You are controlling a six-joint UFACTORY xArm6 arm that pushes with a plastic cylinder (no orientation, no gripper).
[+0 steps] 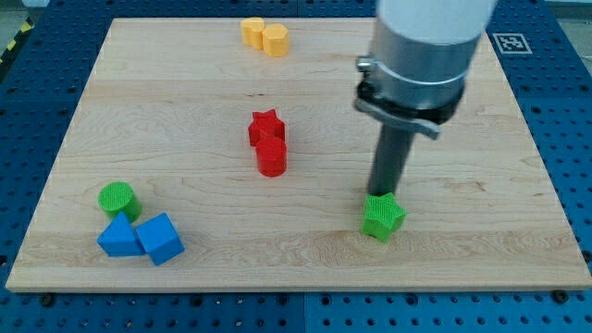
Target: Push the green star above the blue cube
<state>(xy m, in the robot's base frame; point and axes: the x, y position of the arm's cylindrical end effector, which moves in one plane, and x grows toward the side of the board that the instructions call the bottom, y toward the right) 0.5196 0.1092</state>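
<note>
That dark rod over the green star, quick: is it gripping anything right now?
My tip: no pincer here, so nothing is held; it is a plain rod whose end sits at the top edge of the green star-shaped block, apparently touching it.

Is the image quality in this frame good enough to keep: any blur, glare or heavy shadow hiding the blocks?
Camera view: evenly lit, only soft shadows under the blocks; no glare on the wooden board; the green star and blue cube are sharp; the arm's pale housing at the view's top is cropped and slightly soft; my tip touches the star's top edge, clearly visible.
</note>
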